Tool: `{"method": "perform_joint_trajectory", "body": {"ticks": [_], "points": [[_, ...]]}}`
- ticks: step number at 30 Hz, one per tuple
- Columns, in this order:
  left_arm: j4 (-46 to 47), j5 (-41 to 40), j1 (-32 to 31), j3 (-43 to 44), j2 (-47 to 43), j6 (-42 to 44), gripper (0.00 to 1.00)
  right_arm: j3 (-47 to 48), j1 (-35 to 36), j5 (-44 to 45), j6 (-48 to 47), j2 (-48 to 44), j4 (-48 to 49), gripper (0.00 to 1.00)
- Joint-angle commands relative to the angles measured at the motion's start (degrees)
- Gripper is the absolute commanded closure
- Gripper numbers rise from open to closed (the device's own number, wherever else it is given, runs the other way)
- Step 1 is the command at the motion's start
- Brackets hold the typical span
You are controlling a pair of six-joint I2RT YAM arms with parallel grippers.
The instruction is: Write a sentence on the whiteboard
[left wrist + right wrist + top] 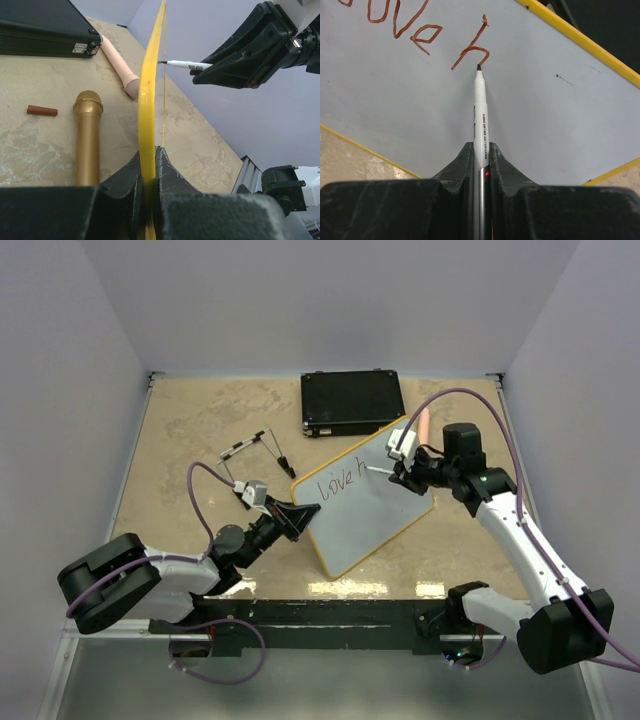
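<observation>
board [365, 505] stands mid-table, a little right of centre, tipped up on edge with its face turned toward the right arm; whether its near corner touches the table [180, 440] cannot be told. left gripper [300, 516] is clamped on the yellow frame at the board's left edge. in the left wrist view the board [148, 95] runs edge-on between the two fingers of the left gripper [150, 165], both pressed against it with no gap

right gripper [400, 472] is closed around a marker [378, 470], which points at the board's face. from the right wrist the marker [481, 115] sticks straight out between the fingers of the right gripper [481, 160], held near its back end, and its dark tip touches the board [560, 125] just below the last stroke

writing [415, 35] is reddish-brown cursive, slanted, reading "love" and then one letter shaped like an h. from above, the writing [338, 482] sits in the upper left part of the face; the lower part is blank

case [350, 402], black, lies flat at the back of the table, behind the board and apart from it. a pink cylinder [423, 425] lies beside the right gripper. a folding stand lies left of the board. the left wrist view also shows a gold microphone [87, 140] and a small brown cap [42, 110] lying on the table
</observation>
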Motion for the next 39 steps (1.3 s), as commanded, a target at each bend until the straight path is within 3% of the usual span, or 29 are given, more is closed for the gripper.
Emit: {"method": "perform_joint_trajectory", "body": {"ticks": [1, 39], "points": [[-3.3, 3.1, -0.1, -0.6, 0.7, 4.8, 1.0, 0.2, 0.0, 1.0, -2.2, -0.4, -2.0, 1.0], [-2.6, 3.2, -0.1, -0.5, 1.5, 4.7, 1.0, 3.0, 2.1, -6.7, -2.6, 0.5, -3.3, 1.0]]}}
